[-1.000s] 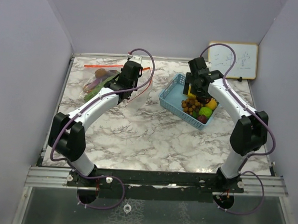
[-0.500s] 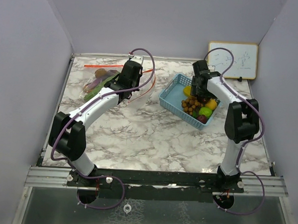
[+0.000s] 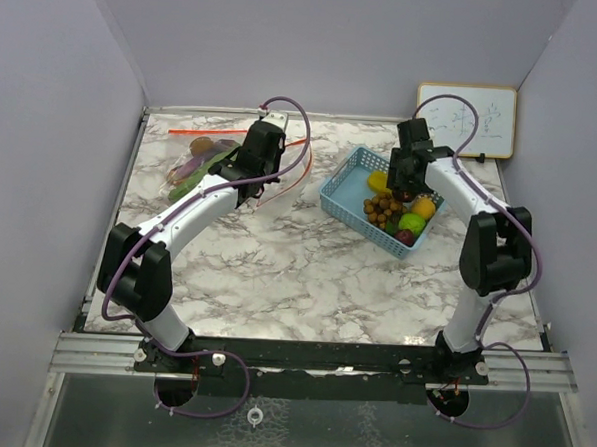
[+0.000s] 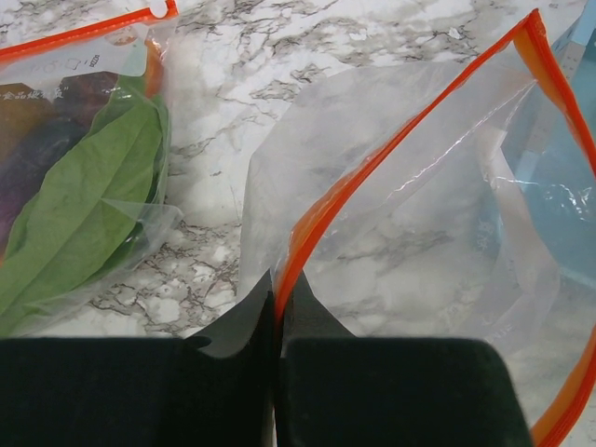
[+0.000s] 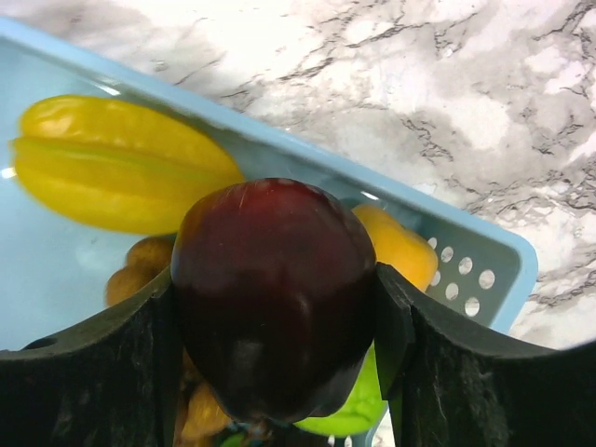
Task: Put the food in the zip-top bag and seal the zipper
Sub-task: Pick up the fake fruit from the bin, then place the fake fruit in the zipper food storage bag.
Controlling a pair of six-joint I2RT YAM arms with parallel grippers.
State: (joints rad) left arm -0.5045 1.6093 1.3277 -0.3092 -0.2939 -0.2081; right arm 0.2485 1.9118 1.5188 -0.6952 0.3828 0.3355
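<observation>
Progress: I'd call it partway. A filled bag (image 3: 197, 158) sits at 11 o'clock on the table (image 3: 306, 274), already loaded with a green leaf (image 4: 84, 205) and dark purple pieces
Open bag: the empty bag (image 4: 419, 214) lies at its 3 o'clock, mouth gaping and zipper unsealed
Left pincer (image 4: 277, 317): clamped tight on the empty bag's orange rim
Right pincer (image 5: 275, 354): closed around a dark red fruit (image 5: 270, 289), right over the blue basket (image 3: 346, 181) at 1 o'clock
Left to do: fruit to bag, the rest after it, then the seal
Waiting in basket: yellow starfruit (image 5: 112, 163), brown grapes (image 3: 383, 206), orange fruit (image 5: 396, 247), lime-green fruit (image 3: 411, 223)
Look: glossy, smooth, rounded
</observation>
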